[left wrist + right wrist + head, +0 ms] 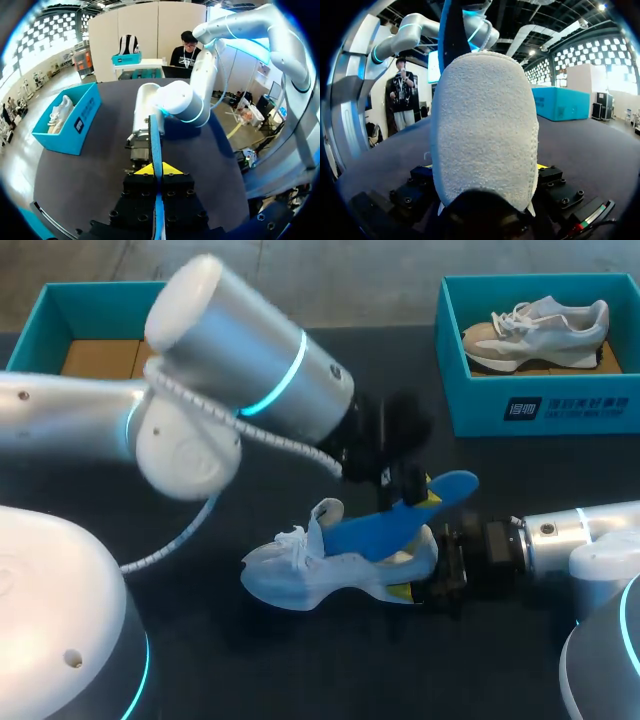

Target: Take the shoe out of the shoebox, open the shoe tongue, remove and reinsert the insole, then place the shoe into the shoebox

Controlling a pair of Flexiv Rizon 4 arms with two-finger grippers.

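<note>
Nubby white shoe [485,130], thin curved blue insole [450,486]

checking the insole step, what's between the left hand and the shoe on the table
The blue insole bridges it: pinched in the left hand, its other end down in the shoe. The head view shows this.

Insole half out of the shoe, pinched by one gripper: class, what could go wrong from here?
The insole is pinched by its thin edge in the left gripper; it may slip out or buckle.
The right gripper holds the shoe only at the heel; pulling the insole could twist or lift the shoe.
</note>
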